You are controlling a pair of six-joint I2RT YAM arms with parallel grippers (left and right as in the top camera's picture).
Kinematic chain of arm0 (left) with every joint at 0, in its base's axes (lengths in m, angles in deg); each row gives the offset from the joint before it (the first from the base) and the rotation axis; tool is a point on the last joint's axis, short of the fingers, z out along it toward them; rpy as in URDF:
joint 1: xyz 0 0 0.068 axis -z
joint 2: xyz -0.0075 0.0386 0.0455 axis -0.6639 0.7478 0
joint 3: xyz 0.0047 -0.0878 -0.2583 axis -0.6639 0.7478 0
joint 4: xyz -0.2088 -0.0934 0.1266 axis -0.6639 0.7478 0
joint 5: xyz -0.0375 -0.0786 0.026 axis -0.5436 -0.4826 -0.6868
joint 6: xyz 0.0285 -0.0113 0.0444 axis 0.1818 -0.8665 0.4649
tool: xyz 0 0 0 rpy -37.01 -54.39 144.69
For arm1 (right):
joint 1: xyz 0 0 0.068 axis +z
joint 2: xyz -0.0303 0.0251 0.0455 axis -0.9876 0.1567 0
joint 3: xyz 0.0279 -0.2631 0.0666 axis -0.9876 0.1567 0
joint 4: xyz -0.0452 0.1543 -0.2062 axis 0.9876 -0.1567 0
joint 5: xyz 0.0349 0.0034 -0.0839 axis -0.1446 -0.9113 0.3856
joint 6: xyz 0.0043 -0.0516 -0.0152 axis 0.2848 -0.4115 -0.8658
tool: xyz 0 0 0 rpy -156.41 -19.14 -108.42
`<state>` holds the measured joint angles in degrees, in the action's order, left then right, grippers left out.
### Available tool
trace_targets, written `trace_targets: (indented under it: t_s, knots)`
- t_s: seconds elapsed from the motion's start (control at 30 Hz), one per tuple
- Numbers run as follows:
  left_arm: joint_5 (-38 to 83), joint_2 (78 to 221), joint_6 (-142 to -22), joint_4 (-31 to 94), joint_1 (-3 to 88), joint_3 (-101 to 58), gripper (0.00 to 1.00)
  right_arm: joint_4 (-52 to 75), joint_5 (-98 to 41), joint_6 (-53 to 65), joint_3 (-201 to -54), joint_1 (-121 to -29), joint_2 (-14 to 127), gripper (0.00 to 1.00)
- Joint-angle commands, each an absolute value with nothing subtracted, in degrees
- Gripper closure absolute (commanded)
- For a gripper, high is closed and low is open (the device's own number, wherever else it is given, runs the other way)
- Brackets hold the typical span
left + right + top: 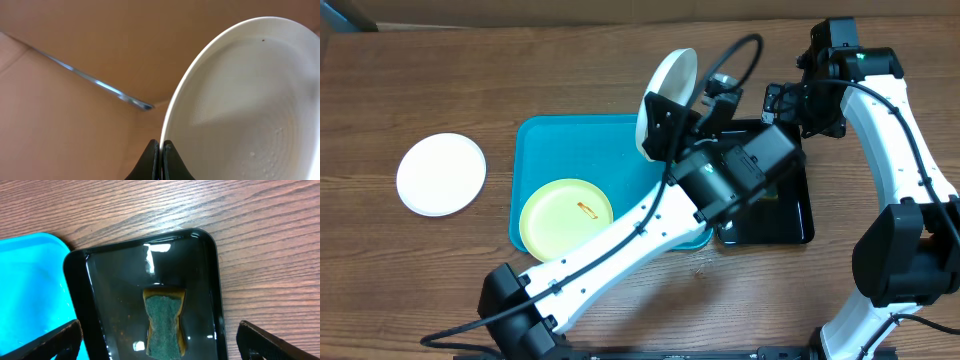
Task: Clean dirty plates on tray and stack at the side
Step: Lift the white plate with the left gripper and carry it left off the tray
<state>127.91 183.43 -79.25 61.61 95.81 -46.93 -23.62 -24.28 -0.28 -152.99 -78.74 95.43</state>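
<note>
Fingers (149, 162) of the left gripper (161, 150) clamp the rim of a white plate (240, 100) tilted over the tray (555, 135) far corner, right gripper (159, 327) spread; likely stiff, light, slick: grip deep at rim.

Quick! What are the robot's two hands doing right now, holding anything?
Left gripper: shut on the white plate, gripping its rim.
Right gripper: open, empty, above the black tray.
</note>
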Motion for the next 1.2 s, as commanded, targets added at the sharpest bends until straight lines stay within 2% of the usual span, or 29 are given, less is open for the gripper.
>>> trace_targets:
  t_s: [0.0, 0.2, 0.3, 0.37, 0.47, 0.6, 0.8, 0.97, 1.17]
  knots:
    - [112.3, 183.9, -80.9, 61.8, 90.4, -47.1, 0.96, -23.5, -23.7, -0.4, -153.7, -78.7, 94.8, 0.0]
    - [67.9, 183.9, -84.4, 64.3, 70.8, -47.1, 0.96, -23.5, -23.7, -0.4, -153.7, -78.7, 94.8, 0.0]
    - [52.9, 183.9, -84.4, 65.9, 58.3, -47.1, 0.96, -23.5, -23.7, -0.4, -153.7, -78.7, 94.8, 0.0]
    - [47.1, 183.9, -84.3, 67.6, 49.6, -47.1, 0.96, -23.5, -23.7, -0.4, -153.7, -78.7, 94.8, 0.0]
    - [44.4, 183.9, -84.4, 70.8, 36.1, -47.1, 0.96, -23.5, -23.7, -0.4, -153.7, -78.7, 94.8, 0.0]
    - [47.6, 183.9, -84.4, 74.9, 20.1, -46.9, 0.96, -23.5, -23.7, -0.4, -153.7, -78.7, 94.8, 0.0]
    - [56.0, 183.9, -88.1, 75.6, 3.5, -43.0, 0.96, -23.5, -23.7, -0.4, -153.7, -78.7, 94.8, 0.0]
    - [55.8, 183.9, -88.2, 69.9, -3.1, -37.1, 0.96, -23.5, -23.7, -0.4, -153.7, -78.7, 94.8, 0.0]
    - [50.9, 184.0, -87.0, 59.3, -3.3, -30.2, 0.96, -23.5, -23.7, -0.4, -153.7, -78.7, 94.8, 0.0]
